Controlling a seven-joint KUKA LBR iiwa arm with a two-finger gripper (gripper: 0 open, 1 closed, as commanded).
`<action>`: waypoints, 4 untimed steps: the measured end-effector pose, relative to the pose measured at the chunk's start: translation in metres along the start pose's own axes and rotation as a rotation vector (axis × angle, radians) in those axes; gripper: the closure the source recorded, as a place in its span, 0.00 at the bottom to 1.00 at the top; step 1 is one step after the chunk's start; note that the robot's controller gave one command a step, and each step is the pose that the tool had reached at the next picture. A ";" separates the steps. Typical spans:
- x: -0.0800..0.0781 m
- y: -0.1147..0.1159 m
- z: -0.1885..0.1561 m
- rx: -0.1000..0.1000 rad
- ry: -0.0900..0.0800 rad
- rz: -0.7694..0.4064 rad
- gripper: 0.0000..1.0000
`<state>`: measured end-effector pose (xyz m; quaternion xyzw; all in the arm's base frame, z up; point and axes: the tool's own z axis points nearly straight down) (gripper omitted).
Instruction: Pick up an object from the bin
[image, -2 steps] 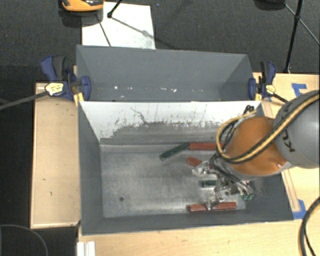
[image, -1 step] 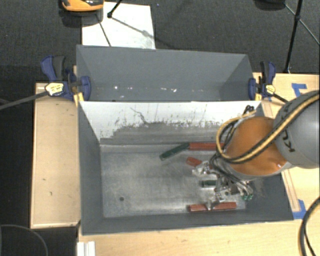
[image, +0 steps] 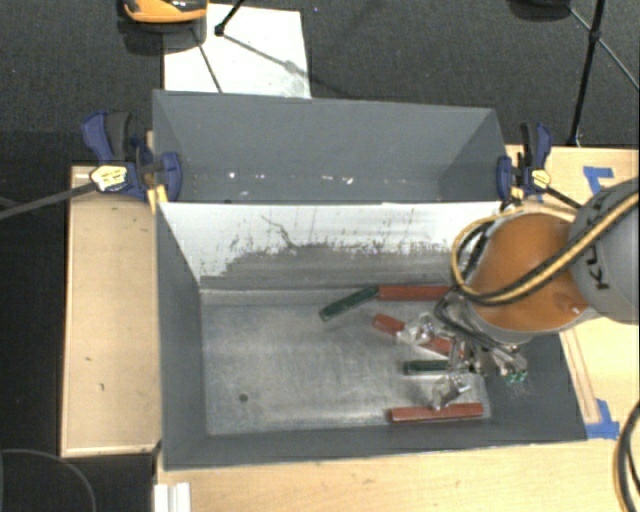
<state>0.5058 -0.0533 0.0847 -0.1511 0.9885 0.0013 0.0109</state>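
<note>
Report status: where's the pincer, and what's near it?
Pincer low at view-right of bin, beside a short green stick. Red-brown bar just nearer the camera. Small red piece up-left.

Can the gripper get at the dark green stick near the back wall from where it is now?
Probably yes. The dark green stick lies in the open, left of the gripper, with nothing over it. Only its right end comes close to a red-brown stick at the back.
</note>
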 end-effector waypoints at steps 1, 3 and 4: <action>-0.027 -0.039 0.005 0.001 -0.007 -0.007 1.00; 0.004 -0.036 -0.035 -0.005 0.024 -0.042 1.00; -0.016 -0.043 -0.137 0.000 0.018 0.063 1.00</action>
